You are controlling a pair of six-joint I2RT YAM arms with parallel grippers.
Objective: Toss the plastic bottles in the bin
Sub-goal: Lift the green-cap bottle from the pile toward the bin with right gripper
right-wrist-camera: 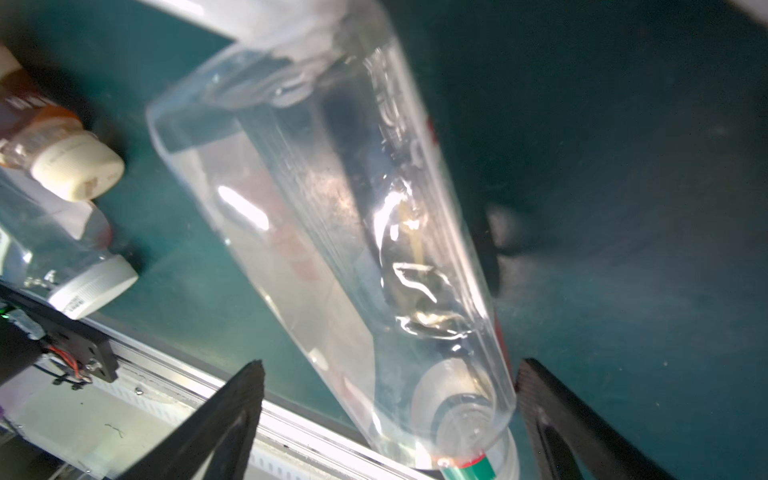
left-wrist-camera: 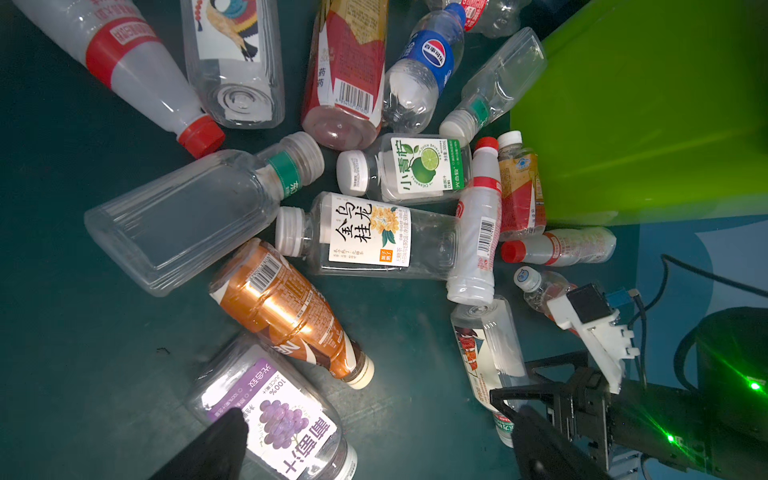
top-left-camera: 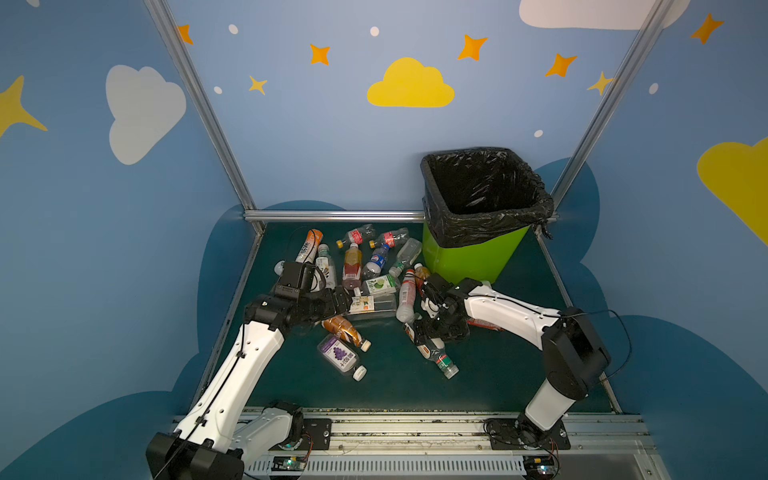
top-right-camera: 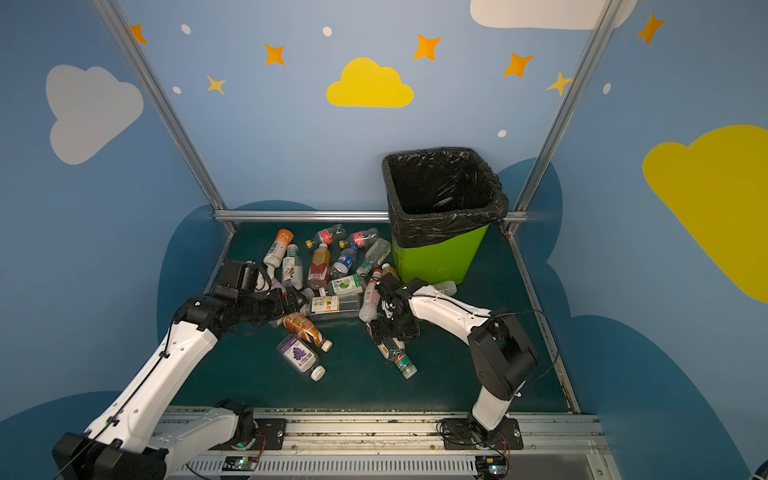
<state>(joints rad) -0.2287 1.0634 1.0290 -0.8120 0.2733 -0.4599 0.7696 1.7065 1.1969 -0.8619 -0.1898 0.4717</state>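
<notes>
R gripper [right-wrist-camera: 390, 365] spread astride clear bottle [right-wrist-camera: 332, 208], prob. loose.

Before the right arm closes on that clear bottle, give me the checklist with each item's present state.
1. Right gripper open: ok.
2. Clear bottle lying between its fingers: ok.
3. That bottle free of the white red-capped bottle by its base: cannot tell; the two sit very close.
4. Bin mouth unblocked: ok.
5. Left gripper open, holding nothing, well apart from the other gripper: ok.
</notes>
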